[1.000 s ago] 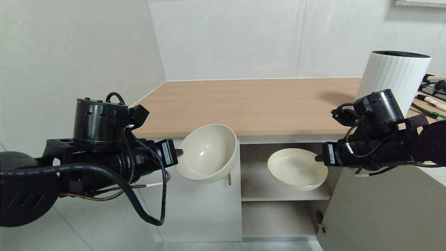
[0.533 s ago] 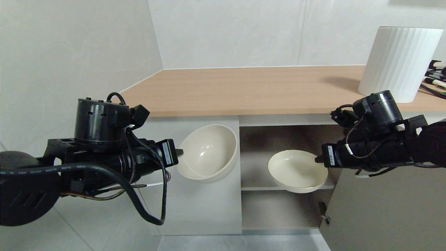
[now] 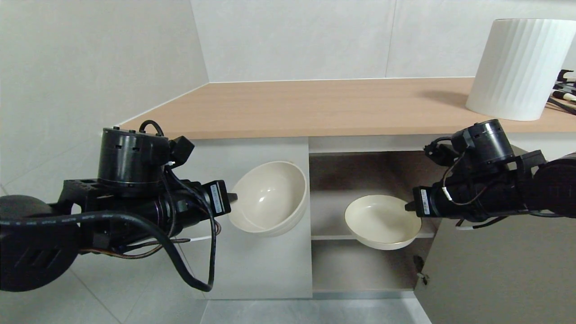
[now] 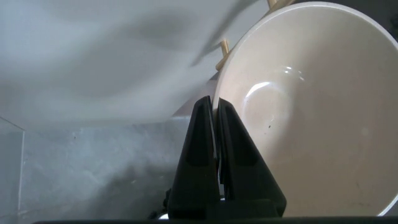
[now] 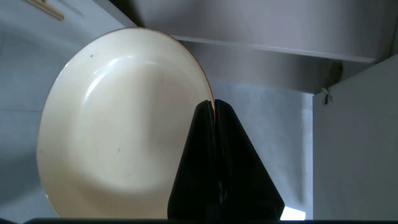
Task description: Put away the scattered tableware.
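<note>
A deep cream bowl (image 3: 270, 198) hangs tilted in front of the closed left cabinet door, and my left gripper (image 3: 231, 196) is shut on its rim. In the left wrist view the gripper (image 4: 215, 109) pinches the bowl's (image 4: 311, 106) edge. A shallow cream plate (image 3: 382, 220) is held tilted in front of the open cabinet's shelf (image 3: 328, 236), with my right gripper (image 3: 408, 207) shut on its rim. The right wrist view has the gripper (image 5: 213, 109) clamped on the plate (image 5: 124, 124).
The cabinet under the wooden counter (image 3: 315, 105) stands open on the right, its door (image 3: 495, 270) swung out below my right arm. A white ribbed container (image 3: 517, 67) stands on the counter at the right, with utensils (image 3: 564, 92) beside it. The left door (image 3: 252, 261) is closed.
The head camera has dropped, so the counter sits higher in the picture and more of the cabinet's inside shows. Both arms keep their hold on bowl and plate, nearly unmoved in the view.
</note>
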You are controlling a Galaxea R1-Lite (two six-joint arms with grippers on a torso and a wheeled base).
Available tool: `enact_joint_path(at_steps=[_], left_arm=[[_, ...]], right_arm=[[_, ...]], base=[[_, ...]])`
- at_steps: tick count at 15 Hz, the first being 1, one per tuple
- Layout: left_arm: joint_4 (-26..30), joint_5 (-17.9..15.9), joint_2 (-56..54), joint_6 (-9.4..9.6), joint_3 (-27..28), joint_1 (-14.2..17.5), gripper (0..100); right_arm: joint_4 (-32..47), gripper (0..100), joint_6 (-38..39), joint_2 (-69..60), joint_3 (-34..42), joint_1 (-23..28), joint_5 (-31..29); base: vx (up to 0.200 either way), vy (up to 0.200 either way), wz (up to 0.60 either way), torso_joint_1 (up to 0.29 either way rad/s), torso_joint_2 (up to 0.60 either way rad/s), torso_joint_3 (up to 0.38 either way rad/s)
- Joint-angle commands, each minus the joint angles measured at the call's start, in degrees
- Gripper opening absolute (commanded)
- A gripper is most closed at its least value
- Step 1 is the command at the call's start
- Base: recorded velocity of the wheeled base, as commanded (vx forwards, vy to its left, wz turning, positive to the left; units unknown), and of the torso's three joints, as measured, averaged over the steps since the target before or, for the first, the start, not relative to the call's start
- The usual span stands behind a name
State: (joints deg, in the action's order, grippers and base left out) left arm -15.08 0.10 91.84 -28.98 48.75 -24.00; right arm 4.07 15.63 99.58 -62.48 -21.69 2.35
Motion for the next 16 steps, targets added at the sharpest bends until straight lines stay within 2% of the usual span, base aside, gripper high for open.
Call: enact_joint_path(at_steps=[1, 6, 7, 8, 13, 16], left_arm=[[-0.04, -0.01, 0.18, -0.03, -0.06, -0.08, 0], [-0.04, 0.08, 0.88, -0.11, -0.06, -0.78, 0], [-0.04, 0.08, 0.97, -0.11, -0.06, -0.87, 0], [-0.04, 0.08, 0.88, -0.11, -0.06, -0.96, 0], [-0.04, 0.08, 1.41, -0.11, -0.06, -1.22, 0], [-0.04, 0.17, 1.94, -0.11, -0.06, -1.49, 0]], right_arm=[[-3.02, 0, 0.02, 4.83, 0.07, -0.02, -0.07], [-12.86, 0, 0.46, 20.12, -0.98, 0.07, -3.85], [-17.87, 0, 0.98, 26.27, -2.56, 0.77, -7.45], [-19.54, 0, 2.74, 29.44, -4.14, 1.03, -8.68], [-21.74, 0, 5.2, 36.91, -10.65, 3.14, -10.7], [-22.35, 0, 6.96, 41.74, -15.92, 4.55, -15.54]], base=[[0.0, 0.0, 0.0, 0.0, 0.0, 0.0], [0.0, 0.0, 0.0, 0.0, 0.0, 0.0], [0.0, 0.0, 0.0, 0.0, 0.0, 0.0], [0.0, 0.0, 0.0, 0.0, 0.0, 0.0], [0.0, 0.0, 0.0, 0.0, 0.0, 0.0], [0.0, 0.0, 0.0, 0.0, 0.0, 0.0]])
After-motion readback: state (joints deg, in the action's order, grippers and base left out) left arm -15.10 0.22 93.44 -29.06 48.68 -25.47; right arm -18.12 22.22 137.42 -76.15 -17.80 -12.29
